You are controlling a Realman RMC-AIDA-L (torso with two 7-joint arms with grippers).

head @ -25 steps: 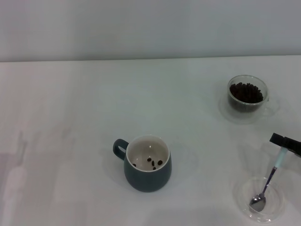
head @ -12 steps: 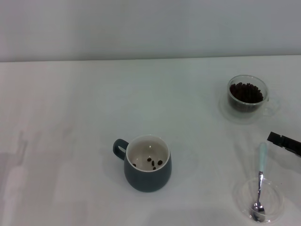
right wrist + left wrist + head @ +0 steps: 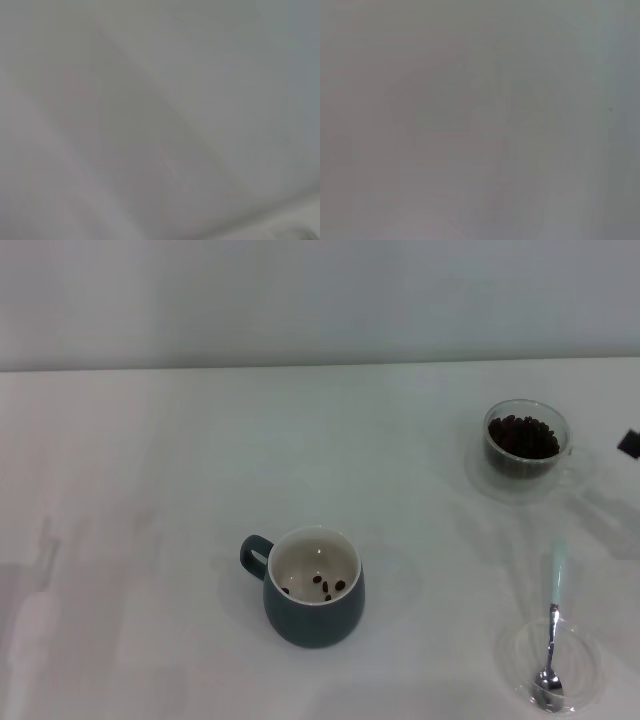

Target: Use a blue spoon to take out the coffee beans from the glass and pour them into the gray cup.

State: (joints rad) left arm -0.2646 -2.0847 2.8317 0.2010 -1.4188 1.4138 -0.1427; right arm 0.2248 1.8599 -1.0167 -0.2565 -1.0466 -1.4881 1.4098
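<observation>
The rounded dark blue-gray ceramic mug (image 3: 314,587) holds a few dark coffee beans (image 3: 330,586); the small clear double-walled glass (image 3: 527,439) holds many more; the slim silver teaspoon with pale-blue handle (image 3: 551,632) lies free, bowl in the flat clear dish (image 3: 586,672), handle pointing away toward the glass; the right gripper (image 3: 630,444) shows only at the frame edge, finger state cannot be told.

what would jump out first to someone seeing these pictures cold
Probably the gray cup near the middle front of the white table, a few coffee beans on its cream inside. Next, the glass of beans far right. The blue spoon lies front right, bowl in a clear shallow dish; the right gripper barely shows at the right edge.
</observation>
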